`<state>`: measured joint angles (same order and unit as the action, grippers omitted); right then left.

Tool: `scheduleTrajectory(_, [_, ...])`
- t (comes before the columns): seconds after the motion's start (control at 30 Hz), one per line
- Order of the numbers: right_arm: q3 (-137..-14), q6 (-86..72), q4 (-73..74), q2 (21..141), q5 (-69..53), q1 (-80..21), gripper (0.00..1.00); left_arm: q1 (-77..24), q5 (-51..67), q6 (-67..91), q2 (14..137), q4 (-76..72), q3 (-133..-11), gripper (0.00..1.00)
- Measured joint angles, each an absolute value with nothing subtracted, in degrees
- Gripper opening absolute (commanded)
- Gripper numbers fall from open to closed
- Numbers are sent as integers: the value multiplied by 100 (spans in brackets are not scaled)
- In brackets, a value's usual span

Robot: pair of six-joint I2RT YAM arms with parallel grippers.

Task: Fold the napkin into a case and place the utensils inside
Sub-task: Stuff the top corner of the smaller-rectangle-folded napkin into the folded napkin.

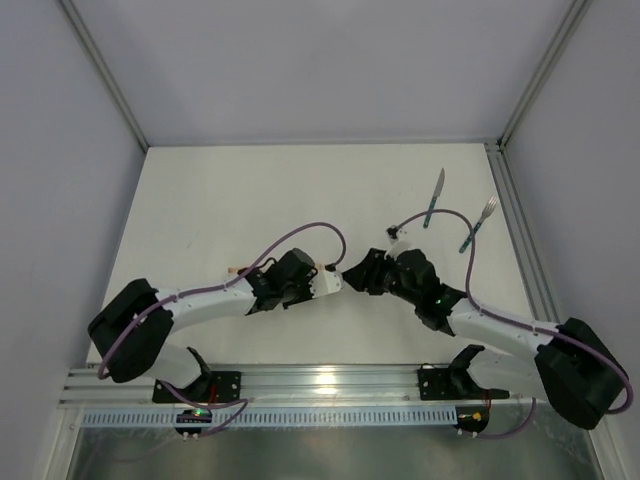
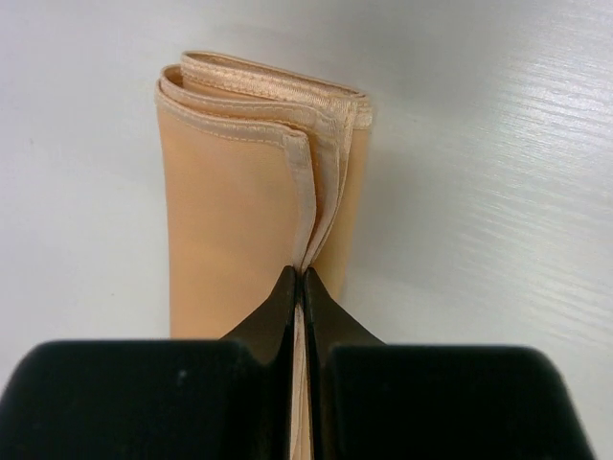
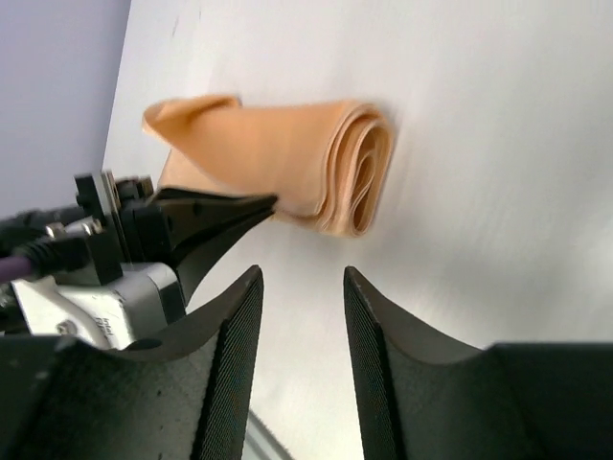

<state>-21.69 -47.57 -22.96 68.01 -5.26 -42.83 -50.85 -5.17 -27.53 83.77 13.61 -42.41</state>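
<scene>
The peach-orange napkin (image 2: 239,192) lies on the white table, folded into a narrow strip of several layers. My left gripper (image 2: 301,273) is shut on the hemmed edges at its near end. In the right wrist view the napkin (image 3: 287,153) shows its looped open end, with the left gripper's fingers (image 3: 225,216) pinching it from the left. My right gripper (image 3: 302,273) is open and empty, just short of the napkin. In the top view both grippers, left (image 1: 333,281) and right (image 1: 350,277), meet tip to tip and hide the napkin. The knife (image 1: 433,197) and the fork (image 1: 479,223) lie at the far right.
Grey enclosure walls and metal posts (image 1: 520,190) border the table. A metal rail (image 1: 320,385) runs along the near edge. A purple cable (image 1: 440,215) loops near the knife. A small orange speck (image 1: 234,269) sits by the left arm.
</scene>
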Motion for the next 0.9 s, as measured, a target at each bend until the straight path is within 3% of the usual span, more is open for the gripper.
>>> scheduleTrajectory(0.03, [-2198,-4525,-2069,6495,-556,-4088,53,-5085,-530,-2786,8324,1330,-4217,0])
scheduleTrajectory(0.17, [-2368,-3328,-1850,5920,-1055,-3046,55,-5085,-611,-2921,8005,1142,-4034,0])
scheduleTrajectory(0.3, [-3127,-1992,-2023,6755,-2132,-2482,54,-5085,-751,-3037,7690,967,-3892,0])
scheduleTrajectory(0.47, [-5140,-167,-1643,8792,-3483,-2556,54,-5081,-810,-3181,7620,770,-3828,0])
scheduleTrajectory(0.67, [-6681,1704,-296,10116,-3653,-3277,50,-5081,-902,-3208,7623,607,-3701,0])
scheduleTrajectory(0.9, [-5944,2418,145,10313,-4088,-3664,50,-5081,-1120,-3201,7572,368,-3529,0])
